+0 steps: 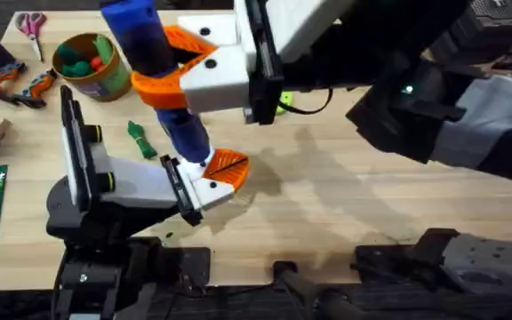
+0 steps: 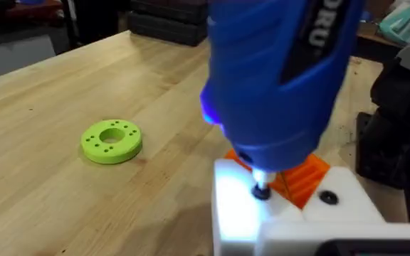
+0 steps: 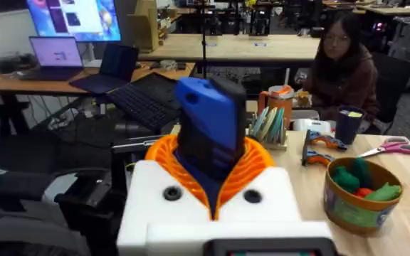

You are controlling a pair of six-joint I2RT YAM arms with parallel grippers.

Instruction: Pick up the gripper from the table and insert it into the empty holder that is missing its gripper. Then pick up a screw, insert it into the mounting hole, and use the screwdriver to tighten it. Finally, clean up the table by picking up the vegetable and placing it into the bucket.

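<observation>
White letters on screwdriver [image 2: 280, 78], partly readable "RU". My right fingers [image 1: 178, 67] pinch its blue body, orange pads around it. Long axis near upright, bit down, tip sitting on a screw in my left fingers' [image 1: 212, 178] white block [image 2: 262, 213]. Left spread: can't tell. Vegetable [image 1: 140, 140] on desk to the left of my left fingers, bucket [image 1: 87, 67] further back.

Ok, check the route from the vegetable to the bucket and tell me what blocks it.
Nothing visible lies between them. The vegetable rests on bare table, and the bucket sits just beyond it with open wood between. The right hand, holding the screwdriver, hangs beside that route.
</observation>
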